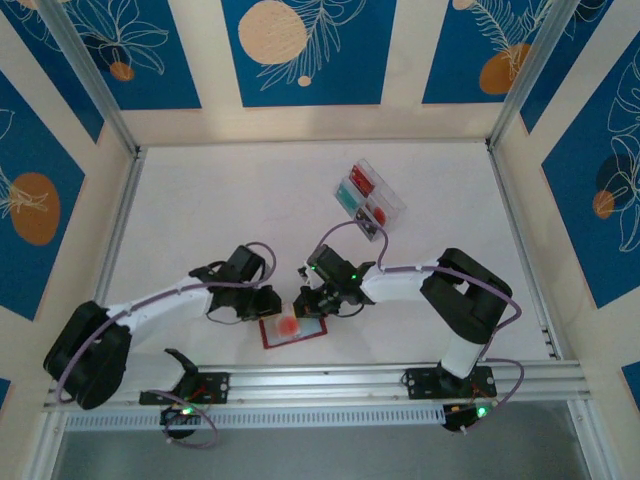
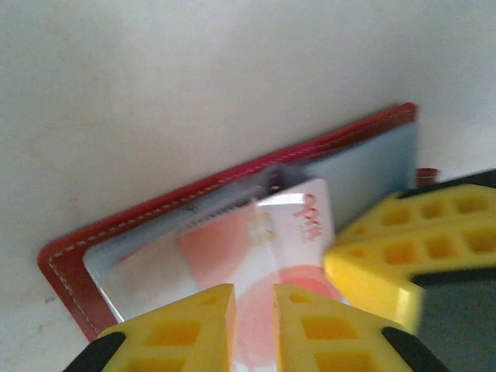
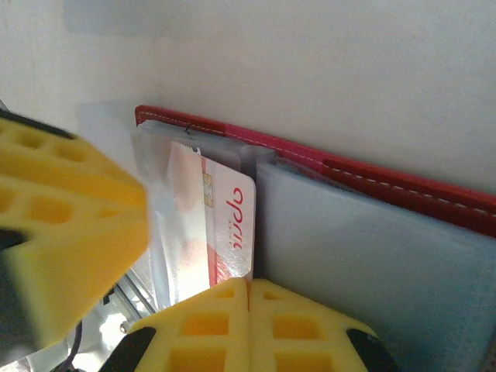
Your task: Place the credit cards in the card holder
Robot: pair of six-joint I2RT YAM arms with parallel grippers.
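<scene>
— Well, where is the credit card [image 2: 298, 225] found?
— Half tucked into a clear pocket of the opened card holder [image 2: 66, 267], clamped between the jaws of the right gripper [image 3: 248, 293].
— And the left gripper [image 2: 254, 301]?
— Its jaws are held slightly apart over the card.

My arms are white links [image 1: 160, 297] between bulky black joint housings [image 1: 85, 350], with thin lilac cables [image 1: 497, 297] looping alongside them. Small green lights [image 1: 481, 410] glow low at my bases (one under each arm). My fingers [image 2: 186, 333] are bright yellow, moulded with rows of square pockets, and they turn black at the root.
</scene>
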